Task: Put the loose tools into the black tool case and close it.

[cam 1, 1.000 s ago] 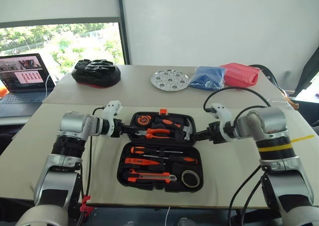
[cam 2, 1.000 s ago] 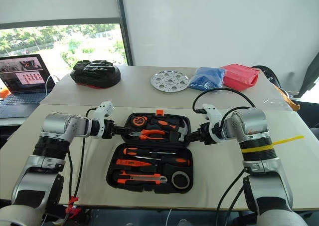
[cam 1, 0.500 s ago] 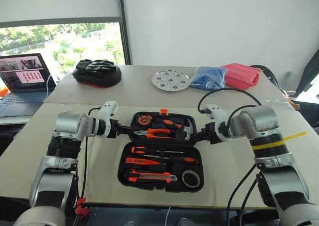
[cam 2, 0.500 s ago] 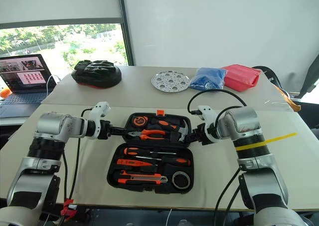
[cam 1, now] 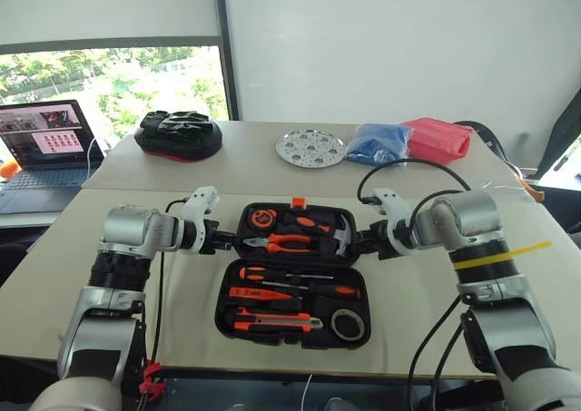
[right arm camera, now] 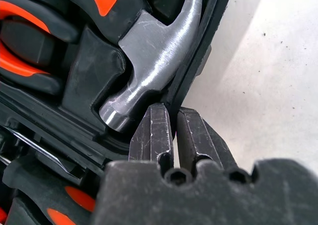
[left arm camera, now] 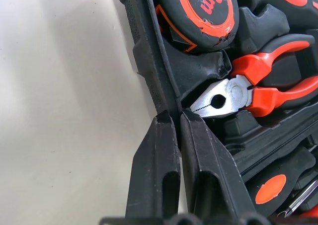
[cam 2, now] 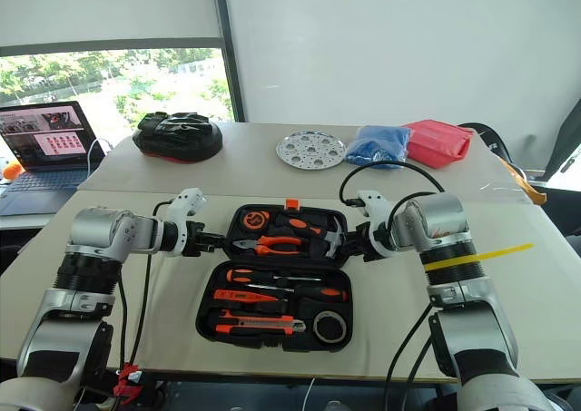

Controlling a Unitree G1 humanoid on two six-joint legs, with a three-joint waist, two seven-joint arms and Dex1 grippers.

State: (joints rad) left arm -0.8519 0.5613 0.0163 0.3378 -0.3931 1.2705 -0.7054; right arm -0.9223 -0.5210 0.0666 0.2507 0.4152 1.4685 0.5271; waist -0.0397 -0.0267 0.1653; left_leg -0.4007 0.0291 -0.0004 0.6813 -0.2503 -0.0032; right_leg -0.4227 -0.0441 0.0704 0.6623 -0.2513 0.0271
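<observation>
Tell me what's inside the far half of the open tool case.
The far half of the tool case holds a tape measure, orange-handled pliers and a hammer. The hammer's handle is partly sunk in its recess. Both grippers pinch that half's side rims.

- Black tool case (cam 1: 231, 313): moulded plastic, matt, finely grained along the rim.
- Hammer (right arm camera: 149, 61) head: bare steel, brushed and scratched, dull sheen.
- Pliers (left arm camera: 258, 88): satin grey metal jaws, smooth orange plastic grips with a slight gloss.
- Tape measure (left arm camera: 206, 6): black casing, glossy orange face, scuffed print.
- Screwdrivers (cam 1: 300, 277): thin bright metal shafts, orange-and-black plastic handles.
- Left end effector (left arm camera: 179, 116) fingers (left arm camera: 156, 170): black plastic, matt, lightly textured.
- Table (cam 1: 399, 316): pale beige top, smooth, matt, faintly speckled.
- Round perforated plate (cam 1: 310, 147): shiny silver metal.
- Blue bundle (cam 1: 379, 141): crinkled, soft-looking cloth or plastic, hard to tell which.
</observation>
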